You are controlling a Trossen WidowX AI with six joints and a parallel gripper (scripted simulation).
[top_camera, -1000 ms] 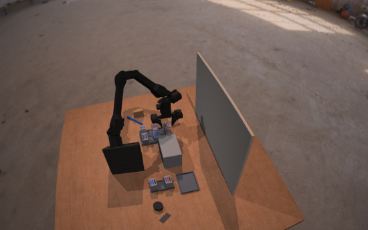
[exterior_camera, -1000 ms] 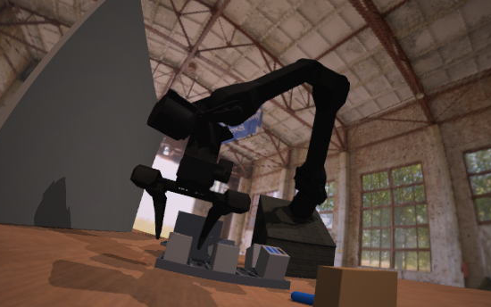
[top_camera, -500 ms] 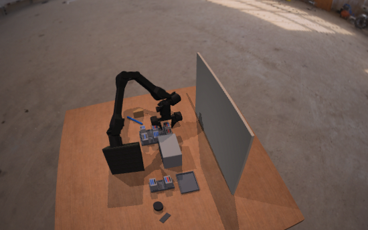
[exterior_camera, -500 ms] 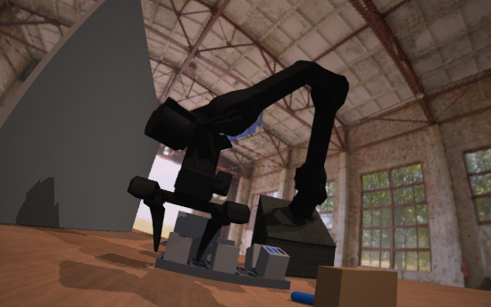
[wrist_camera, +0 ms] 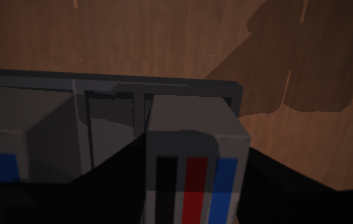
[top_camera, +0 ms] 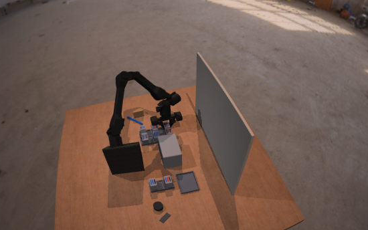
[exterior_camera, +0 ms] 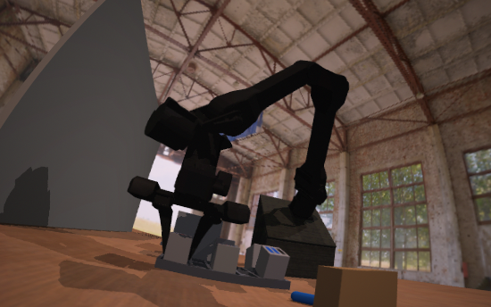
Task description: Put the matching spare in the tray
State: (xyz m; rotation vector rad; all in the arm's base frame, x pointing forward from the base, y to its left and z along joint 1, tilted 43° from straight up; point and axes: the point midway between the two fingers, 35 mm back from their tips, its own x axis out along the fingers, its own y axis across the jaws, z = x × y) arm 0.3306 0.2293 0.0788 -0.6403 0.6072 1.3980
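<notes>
My gripper (top_camera: 167, 124) (exterior_camera: 178, 256) (wrist_camera: 186, 142) is shut on a grey spare with black, red and blue stripes. This spare (exterior_camera: 178, 246) (wrist_camera: 194, 114) stands in the end corner slot of the larger rack (top_camera: 148, 144) (exterior_camera: 223, 276) (wrist_camera: 112, 80). A neighbouring spare (exterior_camera: 225, 257) (wrist_camera: 4, 110) stands one slot over, and several others stand in the same rack. The flat dark tray (top_camera: 187, 182) is empty. A large grey box (top_camera: 170, 145) stands beside the rack; it may be the mounted unit. No code shows on its visible faces.
A small rack (top_camera: 162, 190) with two striped blocks stands beside the tray. A tall grey panel (top_camera: 222, 124) (exterior_camera: 85, 112) rises on the far side. A tan block (top_camera: 138, 113) (exterior_camera: 354, 287), blue rod (top_camera: 134, 120) (exterior_camera: 303, 297), black disc (top_camera: 158, 206) and dark flat piece (top_camera: 164, 218) lie about.
</notes>
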